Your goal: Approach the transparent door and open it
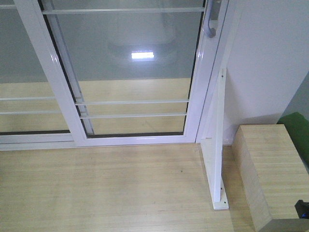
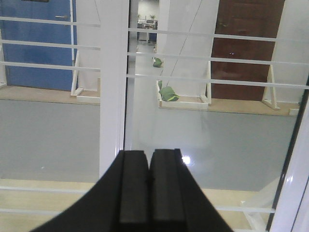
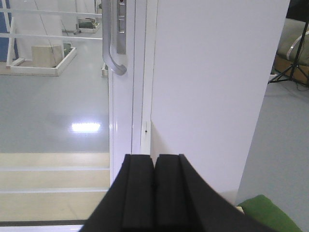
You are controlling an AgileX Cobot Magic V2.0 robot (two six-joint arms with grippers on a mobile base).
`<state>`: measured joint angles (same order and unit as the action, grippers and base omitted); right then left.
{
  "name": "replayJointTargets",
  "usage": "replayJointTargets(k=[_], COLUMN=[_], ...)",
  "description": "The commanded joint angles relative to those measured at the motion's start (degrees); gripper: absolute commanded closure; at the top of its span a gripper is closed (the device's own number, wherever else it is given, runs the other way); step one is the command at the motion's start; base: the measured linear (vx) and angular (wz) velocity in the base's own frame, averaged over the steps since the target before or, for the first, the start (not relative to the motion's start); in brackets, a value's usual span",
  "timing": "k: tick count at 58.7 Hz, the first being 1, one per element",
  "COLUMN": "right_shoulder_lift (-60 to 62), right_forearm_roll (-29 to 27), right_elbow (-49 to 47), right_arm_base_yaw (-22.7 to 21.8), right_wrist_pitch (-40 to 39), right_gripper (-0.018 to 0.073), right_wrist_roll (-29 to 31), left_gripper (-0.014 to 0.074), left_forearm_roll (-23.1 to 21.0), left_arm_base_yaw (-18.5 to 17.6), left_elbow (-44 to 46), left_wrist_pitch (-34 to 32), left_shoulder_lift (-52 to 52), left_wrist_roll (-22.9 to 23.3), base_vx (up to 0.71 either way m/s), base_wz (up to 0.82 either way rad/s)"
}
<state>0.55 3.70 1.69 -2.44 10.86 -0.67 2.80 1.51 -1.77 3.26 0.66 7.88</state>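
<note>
The transparent door is a glass panel in a glossy white frame with thin white crossbars, standing closed against the white wall. Its curved grey pull handle sits on the right stile; in the right wrist view the handle is up and left of my right gripper, some way off. My right gripper is shut with nothing in it. My left gripper is also shut and empty, facing the white stile where the door meets the other glass panel. Neither gripper touches the door.
A second white-framed glass panel without a handle stands to the left. A white angled floor bracket and a wooden box sit to the right on the wooden floor, beside the white wall. Something green lies low right.
</note>
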Motion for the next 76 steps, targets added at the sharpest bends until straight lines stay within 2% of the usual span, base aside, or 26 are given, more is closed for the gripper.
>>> replayJointTargets(k=[1,35,76], right_shoulder_lift=[1.0,1.0,1.0], right_forearm_roll=[0.6,0.6,0.6], right_elbow=[0.3,0.3,0.3], right_arm_base_yaw=[0.1,0.1,0.1], right_wrist_pitch=[-4.7,-4.7,-4.7], right_gripper=[0.0565,0.0565,0.0565], right_wrist_roll=[0.2,0.2,0.2], left_gripper=[0.0599,0.0599,0.0599], left_forearm_roll=[-0.1,-0.1,-0.1], left_arm_base_yaw=[0.1,0.1,0.1], left_elbow=[-0.9,-0.9,-0.9], left_wrist_pitch=[-4.7,-4.7,-4.7], left_shoulder_lift=[0.8,0.8,0.8], left_wrist_roll=[0.5,0.5,0.5], base_vx=[0.31,0.24,0.1], base_wz=[0.03,0.03,0.01])
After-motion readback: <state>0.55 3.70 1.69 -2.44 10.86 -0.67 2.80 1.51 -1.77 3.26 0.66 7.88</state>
